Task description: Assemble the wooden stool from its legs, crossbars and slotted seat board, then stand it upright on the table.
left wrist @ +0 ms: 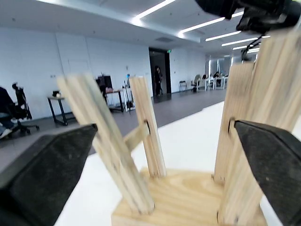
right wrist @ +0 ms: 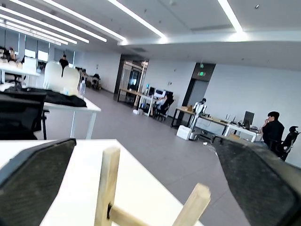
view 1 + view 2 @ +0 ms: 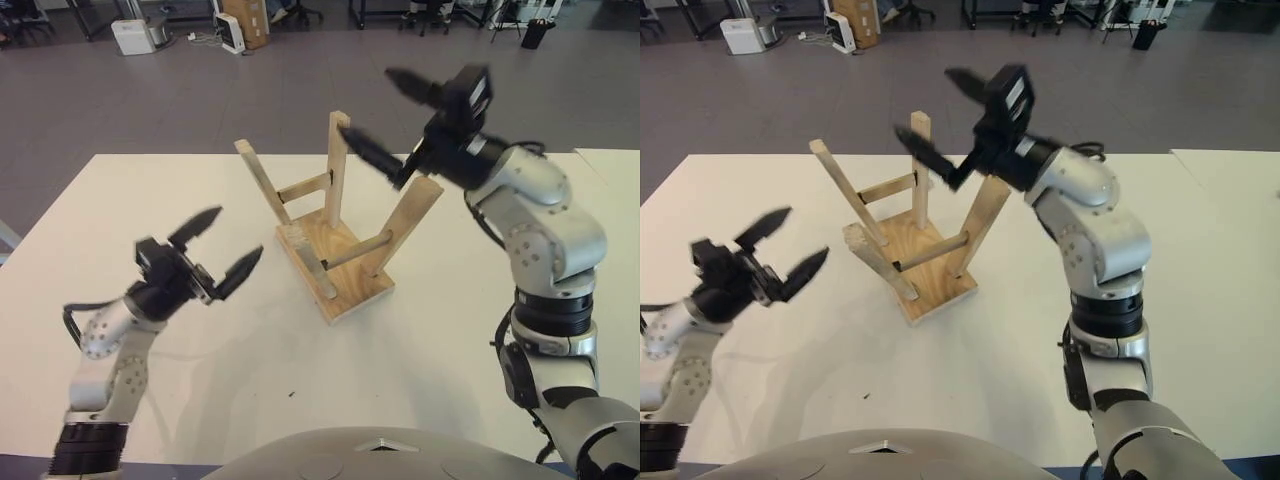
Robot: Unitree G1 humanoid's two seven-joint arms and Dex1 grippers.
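Upturned stool (image 3: 908,238) beneath open right hand (image 3: 927,106)

Yellow-tan seat board (image 3: 345,270), darker wavy grain lines. Paler wood legs (image 3: 338,170) and crossbars (image 3: 305,187), faint straight grain. Plain white table (image 3: 420,340). All-black left gripper (image 3: 235,235); all-black right gripper (image 3: 367,100). Silver-grey left arm (image 3: 105,335). Silver-grey right arm (image 3: 545,215), black bands at joints. Dull grey floor (image 3: 120,100). Brown cardboard box (image 3: 247,20).
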